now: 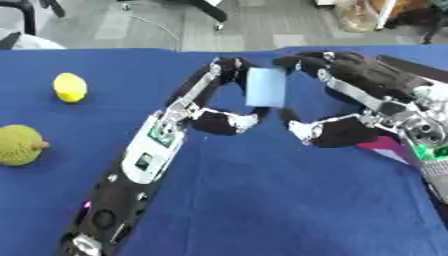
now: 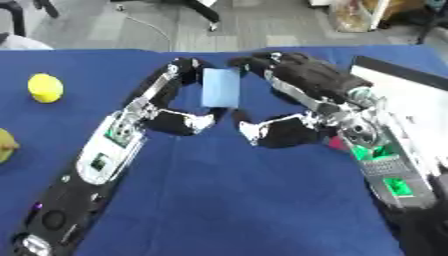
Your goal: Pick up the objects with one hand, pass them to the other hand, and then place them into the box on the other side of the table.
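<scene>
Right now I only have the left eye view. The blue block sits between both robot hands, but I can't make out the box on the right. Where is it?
Observer: In the right eye view the box shows on the right, white inside with a dark rim, just past the right robot hand.
Operator: Does anything lie between that hand and the box?
Observer: Nothing lies between them, but the right forearm, with its green lights, lies over the box's left side. Only the white part to the right of the arm shows.
</scene>
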You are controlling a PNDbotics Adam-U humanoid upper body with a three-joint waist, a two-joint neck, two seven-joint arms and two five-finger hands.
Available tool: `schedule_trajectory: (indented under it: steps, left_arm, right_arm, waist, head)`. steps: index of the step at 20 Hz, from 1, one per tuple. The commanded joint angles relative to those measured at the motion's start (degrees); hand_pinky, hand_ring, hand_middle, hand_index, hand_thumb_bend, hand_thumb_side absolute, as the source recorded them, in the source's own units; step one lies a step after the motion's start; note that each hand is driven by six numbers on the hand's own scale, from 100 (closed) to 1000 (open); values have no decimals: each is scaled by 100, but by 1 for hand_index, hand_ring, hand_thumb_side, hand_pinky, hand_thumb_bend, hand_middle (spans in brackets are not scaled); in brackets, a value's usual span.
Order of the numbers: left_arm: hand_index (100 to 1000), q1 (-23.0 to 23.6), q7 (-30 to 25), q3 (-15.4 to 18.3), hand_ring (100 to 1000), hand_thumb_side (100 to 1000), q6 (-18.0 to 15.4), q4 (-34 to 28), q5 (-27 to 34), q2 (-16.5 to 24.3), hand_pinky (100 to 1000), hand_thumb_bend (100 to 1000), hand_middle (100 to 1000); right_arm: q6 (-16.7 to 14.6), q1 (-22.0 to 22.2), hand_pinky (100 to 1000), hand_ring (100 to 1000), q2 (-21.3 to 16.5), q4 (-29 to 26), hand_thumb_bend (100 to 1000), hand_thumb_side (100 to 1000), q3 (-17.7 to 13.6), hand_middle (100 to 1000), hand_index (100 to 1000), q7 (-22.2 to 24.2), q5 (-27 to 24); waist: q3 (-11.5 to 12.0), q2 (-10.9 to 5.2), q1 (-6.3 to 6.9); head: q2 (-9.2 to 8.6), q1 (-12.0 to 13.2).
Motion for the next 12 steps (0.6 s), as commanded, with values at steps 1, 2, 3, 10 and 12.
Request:
schedule_trajectory:
  steps: [1,2,3,10,12]
  left_arm:
    - [496,-193,-13,3,475,100,-13,-102,36,-36,690,100,452]
    - [496,-197,-21,-1,476,100,-15,-104,38,-38,691,100,452]
    - [497,-201,-28,-5,476,100,-18,-107,41,-40,691,100,452]
    - [500,-212,-77,-43,477,100,-19,-166,128,-40,692,100,453]
    - [500,-215,-86,-49,477,100,-18,-188,155,-32,692,100,453]
  right_arm:
    - [-72,-67,899,941,-76,-87,156,477,1,795,963,157,66]
    - [-88,-70,906,940,-77,-87,166,473,-2,796,961,192,90]
    - [-103,-72,909,939,-79,-87,169,477,-4,796,961,230,119]
    - [-155,-88,940,929,-86,-87,200,461,-31,797,951,487,374]
    - [-150,-98,947,925,-77,-87,207,460,-51,796,947,521,494]
  waist:
    - [1,38,-86]
    - [0,39,-87]
    - [-1,39,-89]
    - [-21,47,-99]
    - [-29,50,-103]
  head:
    - [-14,-10]
    - [-14,-11]
    - [-14,-13]
    - [-14,-35]
    - [-14,-42]
